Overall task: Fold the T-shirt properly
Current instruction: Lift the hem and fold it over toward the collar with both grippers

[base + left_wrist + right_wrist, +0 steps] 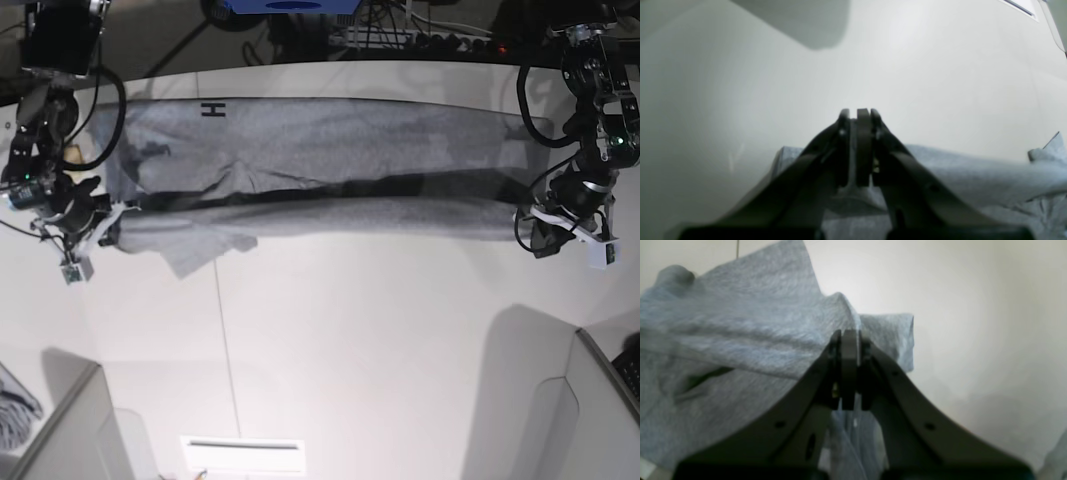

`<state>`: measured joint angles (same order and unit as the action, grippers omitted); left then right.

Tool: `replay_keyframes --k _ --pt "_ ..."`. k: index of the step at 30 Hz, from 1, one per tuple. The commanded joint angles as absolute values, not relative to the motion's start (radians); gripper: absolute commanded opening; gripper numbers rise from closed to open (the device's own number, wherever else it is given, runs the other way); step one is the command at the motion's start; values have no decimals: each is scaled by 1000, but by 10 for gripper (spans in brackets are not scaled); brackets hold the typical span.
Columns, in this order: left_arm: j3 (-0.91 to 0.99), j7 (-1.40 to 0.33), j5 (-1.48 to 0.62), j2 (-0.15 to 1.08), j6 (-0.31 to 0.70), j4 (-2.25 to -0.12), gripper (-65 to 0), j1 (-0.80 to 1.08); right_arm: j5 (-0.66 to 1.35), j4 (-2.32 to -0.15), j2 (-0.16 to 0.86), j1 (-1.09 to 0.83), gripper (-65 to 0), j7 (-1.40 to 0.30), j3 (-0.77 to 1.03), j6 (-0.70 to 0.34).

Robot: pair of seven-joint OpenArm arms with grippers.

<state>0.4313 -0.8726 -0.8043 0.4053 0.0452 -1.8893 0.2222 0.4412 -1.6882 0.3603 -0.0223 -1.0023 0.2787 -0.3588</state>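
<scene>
Two black arms frame the base view, and strung between them across the upper part of the frame is the large heather-grey cotton T-shirt [310, 150], stretched wide over the smooth white tabletop [350, 340]. The right gripper [112, 213], at the left edge of that view, is clenched on a bunched edge of the fabric, and its wrist camera shows cloth pinched between the closed jaws. The left gripper [524, 218], at the right edge, is clamped on the opposite end. A front fold of the shirt lies along the middle band of the frame, with a loose flap drooping at lower left. Black lettering peeks out near the top left. Behind the table's far edge the room goes dark, cables and equipment strewn about.
</scene>
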Motion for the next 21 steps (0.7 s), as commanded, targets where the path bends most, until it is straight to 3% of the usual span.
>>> replay_keyframes --k 1,21 --pt "441 -849 -812 424 47 -1913 -650 223 443 -1722 378 -16 -650 -998 292 -358" --pt "521 -849 -811 424 47 -1942 -650 381 443 -1860 341 -168 -650 -1122 380 -358"
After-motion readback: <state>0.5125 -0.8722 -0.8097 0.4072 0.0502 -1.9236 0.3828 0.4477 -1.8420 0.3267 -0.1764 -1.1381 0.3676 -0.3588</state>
